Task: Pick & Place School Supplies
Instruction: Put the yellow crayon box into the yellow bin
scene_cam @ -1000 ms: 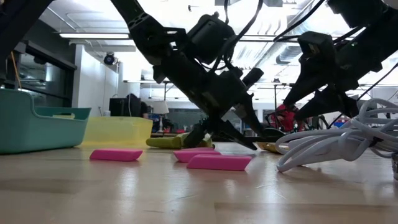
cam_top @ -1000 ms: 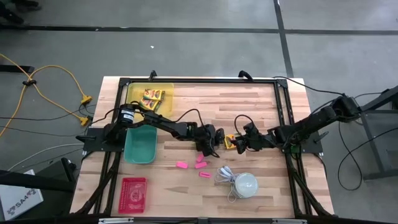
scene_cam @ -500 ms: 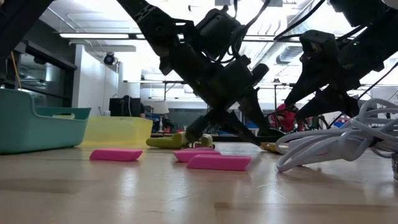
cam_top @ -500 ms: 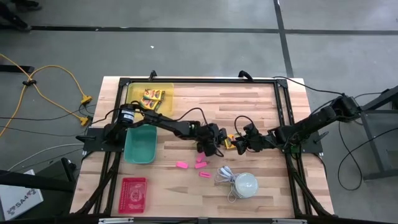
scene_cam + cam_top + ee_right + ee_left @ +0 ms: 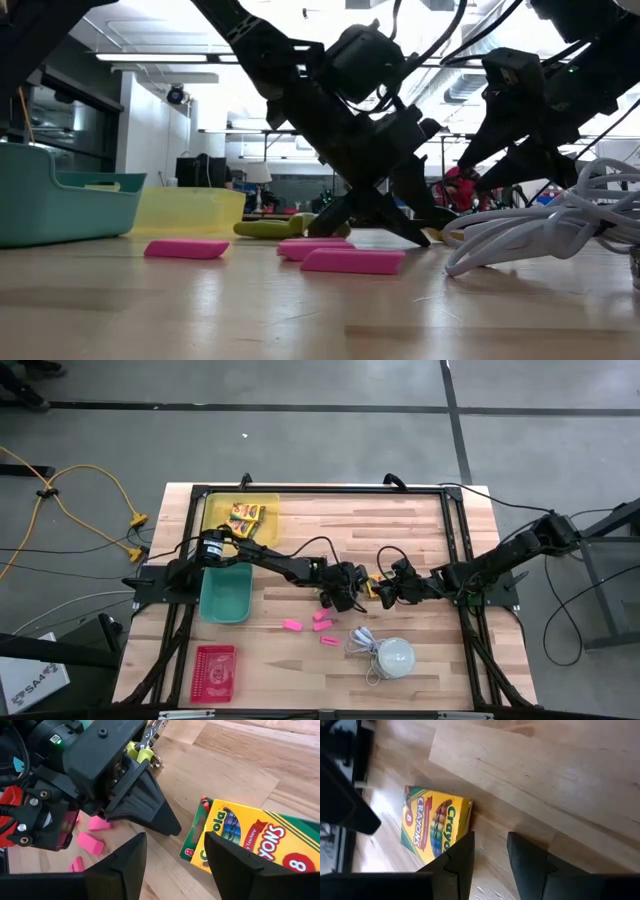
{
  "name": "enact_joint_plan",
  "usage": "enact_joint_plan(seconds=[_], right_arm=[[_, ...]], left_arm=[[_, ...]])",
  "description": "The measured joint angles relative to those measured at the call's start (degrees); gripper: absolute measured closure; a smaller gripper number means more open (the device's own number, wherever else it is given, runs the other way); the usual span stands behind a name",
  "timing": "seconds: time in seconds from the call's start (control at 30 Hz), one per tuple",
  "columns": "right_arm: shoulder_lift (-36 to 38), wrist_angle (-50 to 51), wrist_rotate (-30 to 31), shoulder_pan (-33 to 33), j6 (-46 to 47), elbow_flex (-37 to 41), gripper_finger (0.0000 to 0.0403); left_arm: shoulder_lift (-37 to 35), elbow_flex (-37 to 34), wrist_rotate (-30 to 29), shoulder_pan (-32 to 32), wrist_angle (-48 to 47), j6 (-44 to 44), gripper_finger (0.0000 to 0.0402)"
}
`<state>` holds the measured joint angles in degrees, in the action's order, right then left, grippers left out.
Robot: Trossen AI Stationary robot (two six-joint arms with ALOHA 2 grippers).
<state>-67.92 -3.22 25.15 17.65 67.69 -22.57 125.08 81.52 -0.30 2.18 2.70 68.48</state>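
A yellow-and-green crayon box (image 5: 434, 826) lies flat on the table's middle (image 5: 369, 588), between my two grippers. My left gripper (image 5: 489, 851) is open and slants down just left of the box; the box lies beside its fingers, not between them. My right gripper (image 5: 172, 854) is open on the box's right side, with the box (image 5: 245, 840) lying in front of one finger. Lime-green-handled scissors (image 5: 144, 751) lie on the table behind the left gripper (image 5: 278, 228). Four pink erasers (image 5: 322, 622) lie nearer the front edge. More crayon boxes (image 5: 244, 513) lie in the yellow tray. My left gripper has one fingertip (image 5: 466, 842) close beside the crayon box's short end; I cannot tell whether it touches. The fingers come slanting down from the table's left. The box lies flat on the table.
A yellow tray (image 5: 215, 510) sits at the far left, a teal bin (image 5: 225, 595) below it, and a red tray (image 5: 213, 670) at the near left. A white dome with a coiled cord (image 5: 390, 655) lies near the front, right of the erasers.
My left gripper has shifted a little toward the table's right, closer to the crayon box and the right gripper, and has rolled about its own axis. The box, scissors and erasers have stayed in place.
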Motion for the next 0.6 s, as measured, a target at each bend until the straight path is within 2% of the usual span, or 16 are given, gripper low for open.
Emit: enact_joint_plan(seconds=[0.33,0.6], right_arm=[[0.0,0.1,0.0,0.0,-1.2,0.0,0.0213],[0.7,-0.2,0.0,0.0,-1.5,0.0,0.0213]], left_arm=[[-0.5,0.5,-3.3,1.5,-3.3,-1.0,0.0285],[-1.1,7.3,-2.3,1.5,-18.1,-1.3,0.0285]])
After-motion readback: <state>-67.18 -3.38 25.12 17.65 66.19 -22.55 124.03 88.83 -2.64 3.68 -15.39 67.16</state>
